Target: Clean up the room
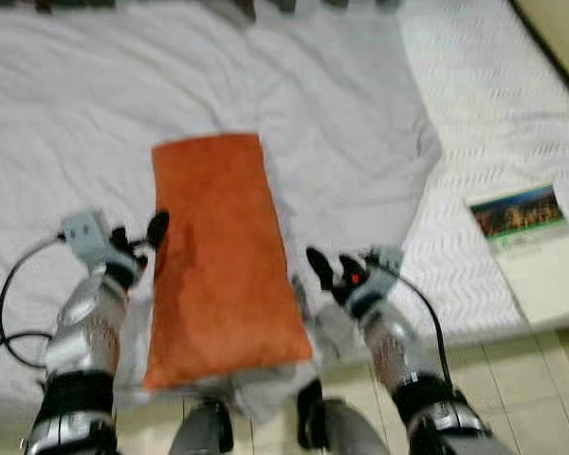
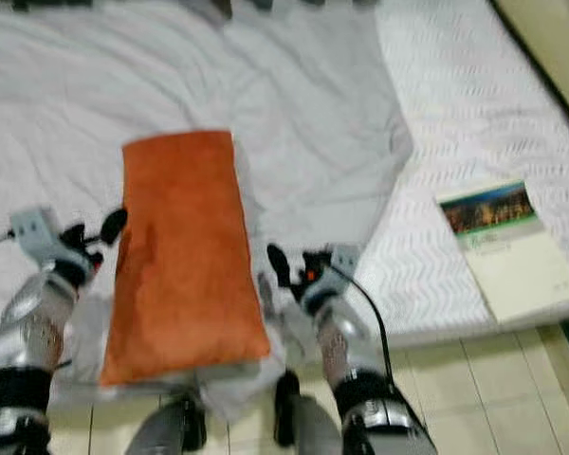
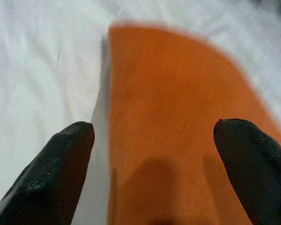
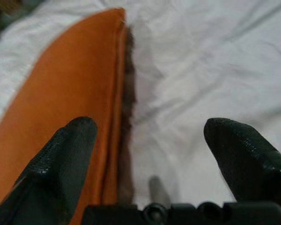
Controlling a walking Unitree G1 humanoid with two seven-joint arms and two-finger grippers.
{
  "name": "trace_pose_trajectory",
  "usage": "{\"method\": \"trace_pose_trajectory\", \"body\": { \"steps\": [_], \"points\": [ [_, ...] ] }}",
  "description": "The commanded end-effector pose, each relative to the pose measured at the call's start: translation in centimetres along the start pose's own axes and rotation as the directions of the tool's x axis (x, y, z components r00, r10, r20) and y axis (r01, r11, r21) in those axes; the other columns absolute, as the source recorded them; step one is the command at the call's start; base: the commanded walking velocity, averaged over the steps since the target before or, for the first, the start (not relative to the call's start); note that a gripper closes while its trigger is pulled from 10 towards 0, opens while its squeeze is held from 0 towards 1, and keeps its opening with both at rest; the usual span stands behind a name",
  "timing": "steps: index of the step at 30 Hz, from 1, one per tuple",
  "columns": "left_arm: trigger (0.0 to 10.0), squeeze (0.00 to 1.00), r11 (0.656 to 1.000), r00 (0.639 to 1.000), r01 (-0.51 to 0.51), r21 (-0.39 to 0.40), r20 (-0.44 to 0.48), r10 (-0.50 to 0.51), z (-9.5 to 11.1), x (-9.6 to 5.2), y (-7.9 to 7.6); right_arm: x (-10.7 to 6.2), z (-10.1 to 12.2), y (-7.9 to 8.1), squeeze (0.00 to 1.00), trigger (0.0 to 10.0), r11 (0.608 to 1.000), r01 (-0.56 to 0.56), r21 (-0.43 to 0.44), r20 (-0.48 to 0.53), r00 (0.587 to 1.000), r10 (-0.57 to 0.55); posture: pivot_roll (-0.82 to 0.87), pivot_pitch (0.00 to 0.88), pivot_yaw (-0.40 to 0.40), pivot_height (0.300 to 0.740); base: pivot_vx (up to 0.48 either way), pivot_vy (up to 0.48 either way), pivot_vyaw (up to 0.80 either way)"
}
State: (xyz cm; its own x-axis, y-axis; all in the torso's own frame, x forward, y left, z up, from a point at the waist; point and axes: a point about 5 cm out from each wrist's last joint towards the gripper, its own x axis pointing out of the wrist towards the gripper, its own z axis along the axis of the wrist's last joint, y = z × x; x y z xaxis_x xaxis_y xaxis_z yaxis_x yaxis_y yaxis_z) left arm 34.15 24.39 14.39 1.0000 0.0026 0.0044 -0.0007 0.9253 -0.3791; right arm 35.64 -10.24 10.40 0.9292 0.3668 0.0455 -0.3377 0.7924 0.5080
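Nearest the robot, at the near edge of the bed [image 1: 512,313], two silver arms reach forward on either side of a long orange cushion [image 1: 218,256]. The left gripper [image 1: 140,235] sits at the cushion's left edge with its black fingers spread wide; in the left wrist view one fingertip [image 3: 65,154] is over the white sheet and the other over the orange fabric, so the jaws straddle that edge without closing on it. The right gripper [image 1: 334,273] is just beside the cushion's right edge, also held wide, and the right wrist view shows one finger [image 4: 61,159] above the orange side seam and the other above the rumpled white cover. Neither gripper holds anything.

The orange cushion lies lengthwise, its near end at the mattress edge above a fold of white cloth hanging toward the tiled floor [image 1: 512,379], its far end pointing up the bed. Under and around it a white duvet [image 1: 341,123] lies loose and wrinkled, its right border bunched up and leaving the patterned mattress cover bare on that side. To the right, well apart from the cushion, a book [image 1: 531,251] with a dark picture on its cover rests near the mattress edge.

As a judgement, the tidying looks only partly along: the cushion is not yet lifted or placed, the duvet wants straightening, and the book remains to be put away.
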Motion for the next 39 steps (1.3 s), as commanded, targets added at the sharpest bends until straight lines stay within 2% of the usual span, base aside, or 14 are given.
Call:
{"method": "trace_pose_trajectory", "body": {
  "steps": [1,2,3,4,6,10,15,18,21,24,26,30,34,39],
  "points": [
    [10.0,0.0,0.998,0.999,-0.033,-0.052,-0.032,0.032,-1.0,-0.9,0.7,-0.7,-0.9,-0.5,0.0,10.0,0.999,0.013,0.053,-0.02,1.0,-0.012,-0.01,0.557,-0.079,0.74,0.0,0.0,0.0],
    [10.0,0.0,0.991,0.999,-0.036,-0.128,-0.043,0.031,-1.6,-1.4,0.7,-0.4,-0.5,-0.2,0.0,10.0,0.998,-0.004,0.067,-0.007,1.0,0.005,-0.02,0.557,-0.091,0.74,0.0,0.0,0.0],
    [10.0,0.0,0.991,0.999,-0.036,-0.128,-0.043,0.031,-1.6,-1.4,0.7,-0.4,-0.5,-0.2,0.0,10.0,0.998,-0.004,0.067,-0.007,1.0,0.005,-0.02,0.557,-0.091,0.74,0.0,0.0,0.0],
    [10.0,0.0,0.979,0.999,-0.03,-0.203,-0.048,0.02,-1.8,-1.8,0.3,-0.2,0.2,0.0,0.0,10.0,0.998,-0.023,0.067,0.019,1.0,0.022,-0.02,0.554,-0.101,0.74,0.0,0.0,0.0],
    [10.0,0.0,0.974,0.999,-0.027,-0.226,-0.049,0.016,-1.9,-1.9,0.2,-0.2,0.5,0.0,0.0,10.0,0.997,-0.031,0.066,0.03,0.999,0.029,-0.02,0.555,-0.105,0.74,0.0,0.0,0.0],
    [10.0,0.0,0.957,0.996,-0.032,-0.288,-0.092,0.006,-3.4,-2.3,-0.8,0.1,1.3,0.7,0.0,10.0,0.994,-0.067,0.084,0.066,0.996,0.062,-0.02,0.554,-0.112,0.74,0.0,0.0,0.0],
    [10.0,0.0,0.946,0.994,-0.045,-0.32,-0.113,0.009,-4.1,-2.4,-1.1,0.3,1.0,1.7,0.0,10.0,0.989,-0.11,0.104,0.064,0.993,0.103,-0.03,0.554,-0.114,0.74,0.0,0.0,0.0],
    [10.0,0.0,0.941,0.99,-0.057,-0.334,-0.142,0.009,-4.7,-2.6,-1.1,0.9,0.3,3.3,0.0,10.0,0.976,-0.154,0.157,0.034,0.988,0.151,-0.03,0.556,-0.109,0.74,0.0,0.0,0.0],
    [10.0,0.0,0.94,0.988,-0.075,-0.332,-0.153,0.025,-4.7,-2.8,-0.9,1.1,-1.4,4.7,0.0,10.0,0.976,-0.193,0.101,-0.044,0.979,0.198,-0.03,0.554,-0.105,0.74,0.0,0.0,0.0],
    [10.0,0.0,0.944,0.99,-0.066,-0.323,-0.14,0.021,-4.1,-2.8,-1.0,1.1,-2.3,5.3,0.0,10.0,0.975,-0.195,0.105,-0.071,0.977,0.203,-0.03,0.55,-0.108,0.74,0.0,0.0,0.0],
    [10.0,0.0,0.943,0.987,-0.068,-0.327,-0.16,0.016,-4.5,-2.7,-0.6,1.6,-3.4,7.4,0.0,10.0,0.967,-0.231,0.11,-0.1,0.965,0.242,-0.03,0.552,-0.106,0.74,0.0,0.0,0.0],
    [10.0,0.0,0.933,0.981,-0.091,-0.349,-0.194,0.023,-5.1,-2.7,-0.6,1.4,-4.6,8.7,0.0,10.0,0.96,-0.268,0.08,-0.149,0.949,0.277,-0.02,0.547,-0.11,0.74,0.0,0.0,0.0],
    [10.0,0.0,0.932,0.976,-0.119,-0.344,-0.213,0.046,-5.1,-3.0,-0.1,0.7,-5.9,8.5,0.0,10.0,0.961,-0.268,0.063,-0.198,0.941,0.275,-0.02,0.547,-0.114,0.74,0.0,0.0,0.0],
    [10.0,0.0,0.942,0.982,-0.105,-0.318,-0.181,0.048,-3.0,-3.0,0.3,0.4,-6.6,8.8,0.0,10.0,0.958,-0.276,0.074,-0.21,0.935,0.286,0.0,0.551,-0.111,0.74,0.0,0.0,0.0]
  ]
}}
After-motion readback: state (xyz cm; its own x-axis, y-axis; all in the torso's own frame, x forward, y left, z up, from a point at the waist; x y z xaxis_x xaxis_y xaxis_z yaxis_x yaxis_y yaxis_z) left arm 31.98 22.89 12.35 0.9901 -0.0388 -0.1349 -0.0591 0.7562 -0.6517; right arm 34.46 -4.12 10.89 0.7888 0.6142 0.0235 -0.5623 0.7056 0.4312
